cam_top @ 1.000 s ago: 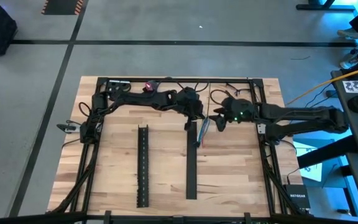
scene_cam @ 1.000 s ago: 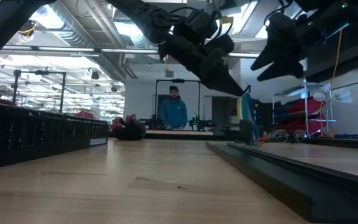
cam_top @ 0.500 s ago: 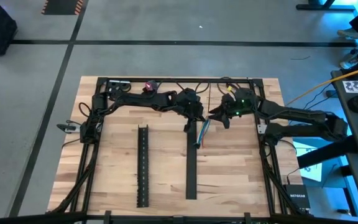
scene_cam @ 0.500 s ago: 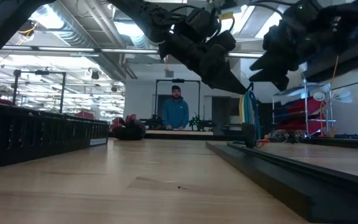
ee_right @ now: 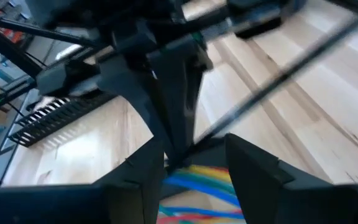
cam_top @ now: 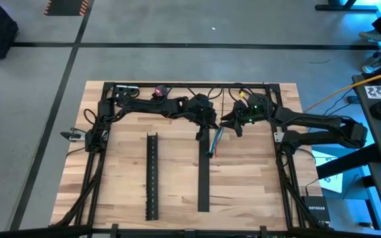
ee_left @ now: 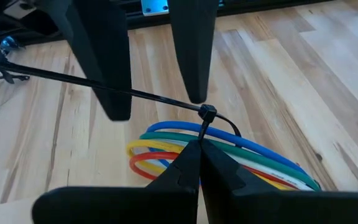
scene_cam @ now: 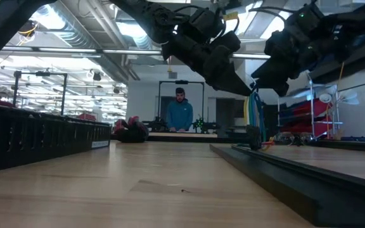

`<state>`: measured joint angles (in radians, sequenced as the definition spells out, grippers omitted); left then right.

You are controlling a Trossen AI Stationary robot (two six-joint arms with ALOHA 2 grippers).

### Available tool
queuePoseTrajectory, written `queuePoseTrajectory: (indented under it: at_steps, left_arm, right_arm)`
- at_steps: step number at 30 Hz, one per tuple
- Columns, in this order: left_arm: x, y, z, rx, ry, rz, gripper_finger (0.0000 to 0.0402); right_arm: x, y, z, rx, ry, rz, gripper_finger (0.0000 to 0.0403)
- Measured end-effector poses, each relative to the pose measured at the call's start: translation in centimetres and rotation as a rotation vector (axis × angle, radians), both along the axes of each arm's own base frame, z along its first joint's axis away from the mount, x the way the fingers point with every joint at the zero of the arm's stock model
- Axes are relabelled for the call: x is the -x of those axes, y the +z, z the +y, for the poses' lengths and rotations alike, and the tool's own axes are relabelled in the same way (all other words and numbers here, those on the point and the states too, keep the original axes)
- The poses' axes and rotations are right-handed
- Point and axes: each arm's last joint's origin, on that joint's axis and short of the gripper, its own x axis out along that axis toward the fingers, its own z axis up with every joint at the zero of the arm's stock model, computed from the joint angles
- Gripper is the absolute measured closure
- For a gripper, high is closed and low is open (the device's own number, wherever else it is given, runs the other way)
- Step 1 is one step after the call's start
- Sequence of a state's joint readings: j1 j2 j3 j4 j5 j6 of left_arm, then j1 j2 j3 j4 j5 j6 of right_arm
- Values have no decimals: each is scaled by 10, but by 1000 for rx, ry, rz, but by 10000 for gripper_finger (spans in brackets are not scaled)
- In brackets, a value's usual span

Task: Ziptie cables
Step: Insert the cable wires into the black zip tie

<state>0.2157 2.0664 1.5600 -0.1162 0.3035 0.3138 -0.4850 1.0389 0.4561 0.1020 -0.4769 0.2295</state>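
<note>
The cables (ee_left: 241, 155) are a looped bundle of blue, green, yellow, white and red wires, seen in the high view (cam_top: 215, 140) beside the flat black cover. A thin black ziptie (ee_left: 92, 84) circles the bundle; its head (ee_left: 207, 112) sits on top and its tail runs off sideways. My left gripper (ee_left: 199, 146) (cam_top: 210, 125) is shut at the head. My right gripper (ee_right: 194, 171) (cam_top: 230, 123) is open; its fingers (ee_left: 114, 93) stand astride the tail beside the head, and I cannot tell whether they touch it. The bundle's lower end rests on the table (scene_cam: 253, 142). My left gripper pinches the ziptie just under its head (ee_left: 202, 127), at the top of the bundle, between its fingertips. It slants down from the table's left. The bundle hangs from the ziptie's loop (scene_cam: 253, 117), tilted, with its lower end on the table.
A long black slotted channel (cam_top: 152, 175) lies left of centre. The flat black cover (cam_top: 204, 175) runs along the middle, right under the bundle. Black cables line the table frame (cam_top: 98, 139). A person (scene_cam: 180, 114) stands far behind the table.
My right gripper has moved toward the table's far edge and in toward the left gripper, ending close around the ziptie's tail beside the head. The left gripper and the bundle have stayed where they were.
</note>
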Motion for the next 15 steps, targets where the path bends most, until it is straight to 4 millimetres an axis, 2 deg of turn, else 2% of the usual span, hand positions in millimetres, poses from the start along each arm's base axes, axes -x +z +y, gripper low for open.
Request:
queuePoseTrajectory:
  at_steps: [3,8,12,15]
  left_arm:
    - [0,0,0,2,12,4,401]
    - [0,-1,1,12,47,16,398]
    - [1,1,1,23,64,20,378]
    - [3,11,2,34,96,25,352]
  right_arm:
    - [-1,0,0,4,34,-16,273]
    - [0,-1,2,11,89,-10,383]
    - [0,-1,2,13,86,-7,391]
    - [0,-1,2,21,82,-9,400]
